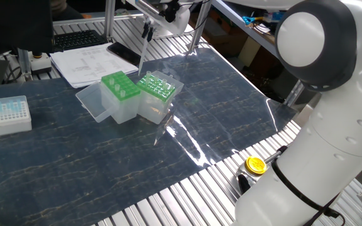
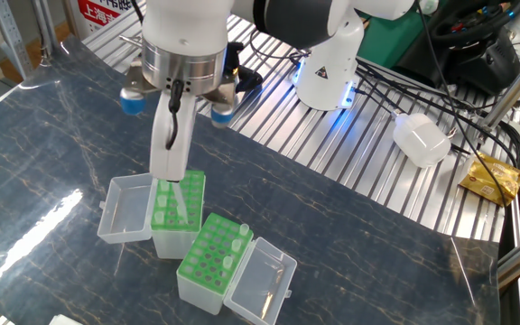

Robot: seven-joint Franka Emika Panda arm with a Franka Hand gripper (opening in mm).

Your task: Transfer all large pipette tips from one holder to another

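The gripper (image 2: 169, 167) hangs over one green-topped holder (image 2: 178, 214), its jaws closed on a large pipette tip (image 2: 181, 200): a long, slender, clear cone pointing straight down at the green rack. Whether the point is inside a hole cannot be told. The second holder (image 2: 208, 262) sits just beside it on the bench (image 2: 350, 244), hinged lid open, with three more clear tips (image 2: 238, 234) standing upright in its green rack. A small white box (image 1: 6, 115) lies well apart.
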